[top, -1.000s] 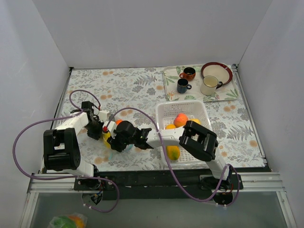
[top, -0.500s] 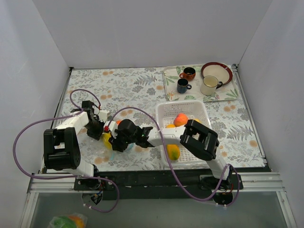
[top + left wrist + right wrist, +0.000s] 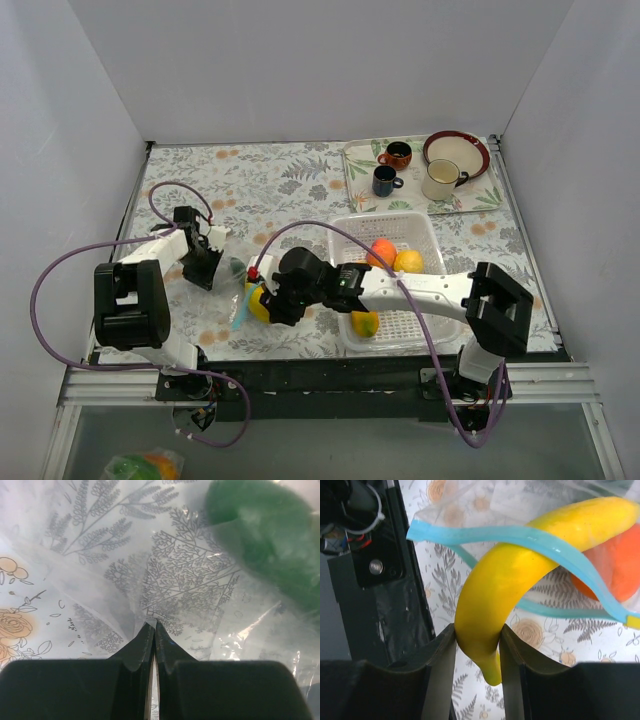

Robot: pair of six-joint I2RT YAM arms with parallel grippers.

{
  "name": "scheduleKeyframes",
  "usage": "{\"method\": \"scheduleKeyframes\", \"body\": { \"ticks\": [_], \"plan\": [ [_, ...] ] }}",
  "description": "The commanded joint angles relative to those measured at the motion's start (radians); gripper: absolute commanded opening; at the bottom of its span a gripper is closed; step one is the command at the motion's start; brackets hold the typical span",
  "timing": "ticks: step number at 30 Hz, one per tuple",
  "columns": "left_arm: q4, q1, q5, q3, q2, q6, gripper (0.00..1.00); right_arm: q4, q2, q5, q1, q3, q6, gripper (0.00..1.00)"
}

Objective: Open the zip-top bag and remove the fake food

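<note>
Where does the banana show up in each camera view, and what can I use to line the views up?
Top external: banana lower left of centre, in the right gripper.
Left wrist: not in it.
Right wrist: banana fills the centre, its lower end clamped between the fingers.
Shared landmark: the zip-top bag, seen as clear film in the left wrist view and by its blue zip strip in the right wrist view.

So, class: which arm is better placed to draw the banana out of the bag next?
Right. The right gripper is shut on the banana, which pokes through the mouth of the zip-top bag; the left gripper pinches the bag's plastic, anchoring it.
</note>
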Motion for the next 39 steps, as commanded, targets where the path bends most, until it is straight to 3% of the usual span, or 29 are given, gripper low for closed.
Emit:
{"method": "scheduleKeyframes", "body": {
  "ticks": [1,6,12,15,16,19,20,21,25,28,29,31,32,35,39],
  "plan": [
    [0.094,0.008,-0.056,-0.046,0.029,0.021,0.0,-0.218,-0.05,-0.059,-0.002,0.053,-0.04,0.01],
    [0.125,0.012,-0.068,-0.05,0.038,0.02,0.0,-0.378,-0.193,-0.093,-0.003,0.027,-0.047,0.01],
    [0.133,0.015,-0.073,-0.026,0.069,0.008,0.0,-0.416,-0.521,-0.051,-0.002,-0.005,-0.02,0.01],
    [0.131,0.015,-0.073,-0.018,0.071,0.008,0.0,-0.422,-0.618,0.135,-0.009,-0.011,0.004,0.01],
    [0.127,0.015,-0.071,-0.014,0.071,0.006,0.0,-0.412,-0.636,0.327,-0.012,-0.02,0.033,0.01],
    [0.12,0.017,-0.064,-0.012,0.066,0.003,0.0,-0.384,-0.672,0.636,-0.069,-0.098,0.122,0.01],
    [0.119,0.017,-0.062,-0.014,0.063,0.003,0.0,-0.387,-0.667,0.658,-0.098,-0.129,0.14,0.1],
    [0.117,0.016,-0.062,-0.015,0.058,0.003,0.0,-0.391,-0.643,0.655,-0.17,-0.14,0.157,0.1],
    [0.117,0.017,-0.064,-0.021,0.046,0.004,0.0,-0.344,-0.583,0.615,-0.265,-0.215,0.205,0.1],
    [0.111,0.015,-0.06,-0.018,0.038,0.004,0.0,-0.29,-0.541,0.583,-0.287,-0.238,0.19,0.39],
    [0.11,0.015,-0.059,-0.017,0.038,0.006,0.0,-0.283,-0.532,0.585,-0.289,-0.234,0.181,0.66],
    [0.105,0.017,-0.057,-0.011,0.035,0.006,0.0,-0.281,-0.517,0.598,-0.292,-0.203,0.173,0.94],
    [0.104,0.016,-0.057,-0.007,0.034,0.006,0.0,-0.283,-0.514,0.603,-0.292,-0.188,0.168,0.99],
    [0.1,0.016,-0.054,0.0,0.034,0.006,0.0,-0.287,-0.515,0.623,-0.292,-0.125,0.144,0.98],
    [0.099,0.015,-0.051,0.006,0.035,0.003,0.0,-0.209,-0.524,0.53,-0.222,-0.103,0.086,0.99]
  ]
}}
